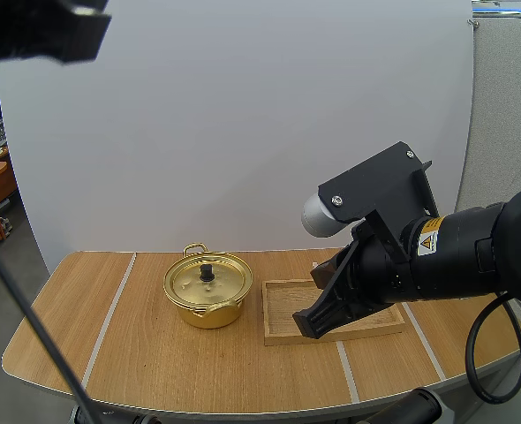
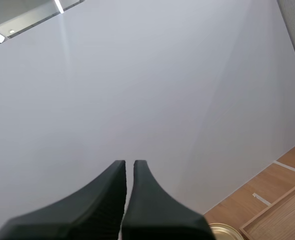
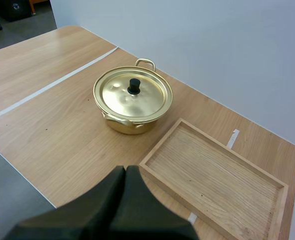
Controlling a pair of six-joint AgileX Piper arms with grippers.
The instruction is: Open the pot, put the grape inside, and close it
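Note:
A gold pot [image 1: 206, 290] stands on the wooden table, left of centre, with its lid [image 3: 132, 95] on and a black knob [image 3: 134, 85] on top. My right gripper [image 3: 125, 169] hovers above the table's front, near the corner of the wooden tray [image 3: 212, 175], its fingers lying together as one dark wedge with nothing in them. In the high view the right gripper [image 1: 306, 325] hangs over the tray [image 1: 283, 309]. My left gripper [image 2: 129, 162] is raised high and faces the white backdrop, fingers together and holding nothing. Far beneath it are the pot's rim [image 2: 222, 231] and the tray [image 2: 282, 220].
The table [image 1: 154, 353] has a curved front edge and pale tape lines [image 1: 110, 314] across it. The tray's floor is bare wood. A dark part of my left arm [image 1: 44, 26] sits high at the upper left. Open tabletop lies left of the pot.

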